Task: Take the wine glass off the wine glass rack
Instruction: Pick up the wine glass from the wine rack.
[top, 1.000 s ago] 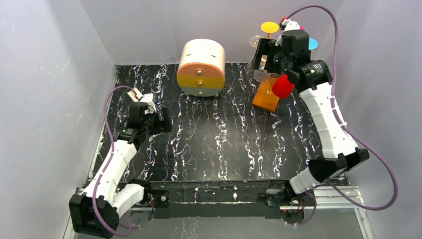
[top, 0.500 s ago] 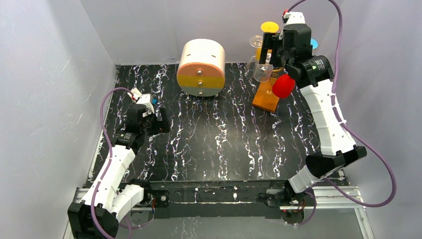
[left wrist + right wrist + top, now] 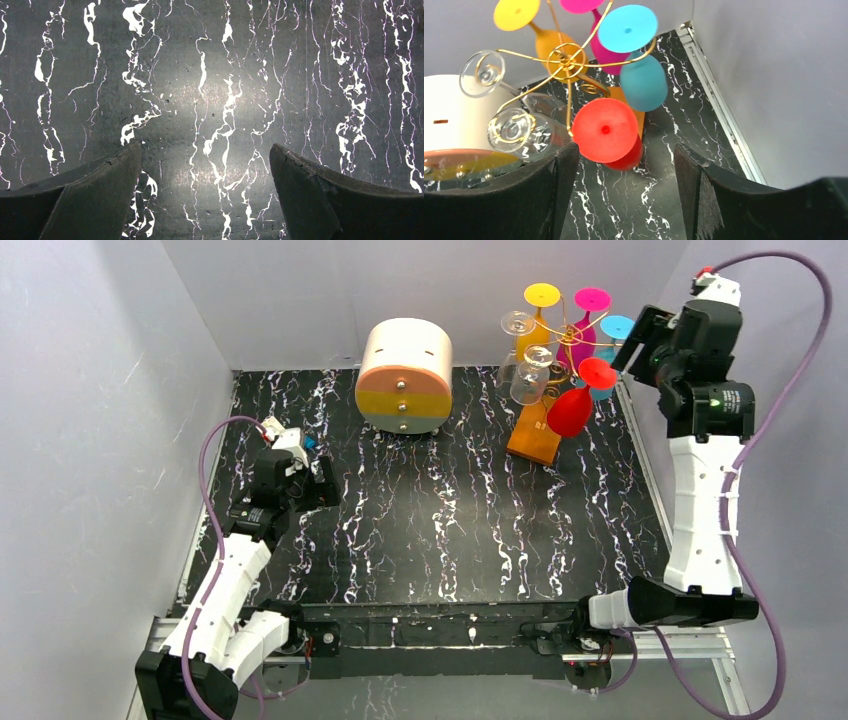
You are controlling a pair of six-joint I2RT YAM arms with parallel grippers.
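The gold wire wine glass rack (image 3: 567, 337) stands on its orange-brown base (image 3: 535, 433) at the back right. Several glasses hang upside down from it: yellow (image 3: 541, 296), pink (image 3: 591, 300), blue (image 3: 617, 327), red (image 3: 572, 408) and two clear ones (image 3: 528, 375). My right gripper (image 3: 640, 337) is open and empty, raised beside the rack's right side. In the right wrist view the red glass (image 3: 605, 130) hangs just beyond the open fingers (image 3: 626, 160), with the blue glass (image 3: 643, 80) and the rack's scrolls (image 3: 566, 57) behind. My left gripper (image 3: 322, 485) is open over bare table (image 3: 205, 150).
A round cream-and-orange drawer box (image 3: 404, 377) stands at the back centre, left of the rack. Grey walls close in the back and both sides; the right wall (image 3: 774, 75) is close to my right gripper. The black marbled table top (image 3: 450, 530) lies between the arms.
My right gripper has pulled back from over the rack, up and to the right, empty. All glasses still hang on the rack. The left arm has hardly moved.
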